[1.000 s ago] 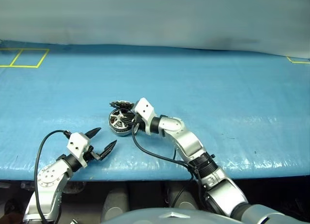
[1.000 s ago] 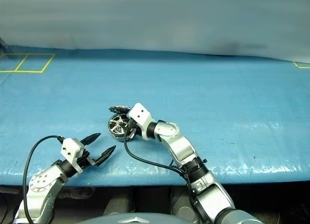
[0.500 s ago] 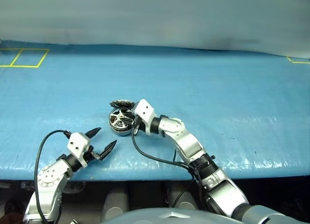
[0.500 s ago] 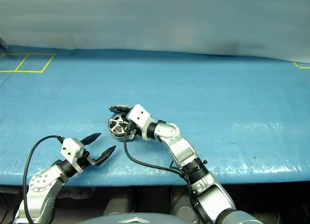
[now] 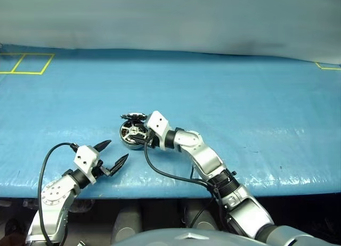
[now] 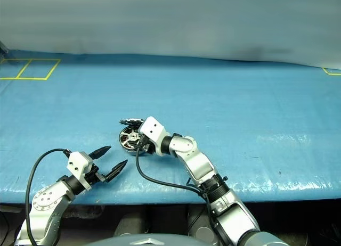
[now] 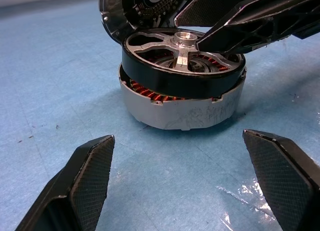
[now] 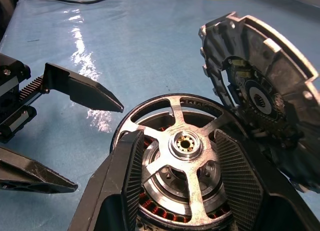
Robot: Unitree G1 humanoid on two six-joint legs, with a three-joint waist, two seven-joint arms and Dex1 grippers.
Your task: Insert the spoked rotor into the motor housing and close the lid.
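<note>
Two arms over one wide blue worktop (image 5: 256, 97), yellow tape marks (image 5: 24, 63) at its far left corner. Items noted in descending size.

Motor housing (image 7: 182, 109) sits on the worktop near the front edge, about centre; copper windings visible under its rim. Lid (image 8: 260, 98) stands raised on the far side, hinged open, inner face toward the housing.

Spoked rotor (image 8: 186, 146) is on top of the housing, dark rim riding above the pale case. Left wrist view shows a gap with windings exposed on one side, so it looks slightly cocked and not fully seated — a judgement, not certain.

Right tool (image 8: 186, 188) is over the rotor, its two fingers part spread, one each side of the hub above the spokes. Neither pad visibly presses the rim, so I cannot tell whether it has any hold; it reads as letting go.

Left tool (image 5: 112, 155) is spread wide, empty, near the front edge and well apart from the housing, pointing toward it.

Step in hand, as I read it: insertion, at the release. Next move likely calls for pressing the rotor down square until the gap closes, clearing the right tool, then tipping the lid over. Risk: lid fouling a tilted rotor.
</note>
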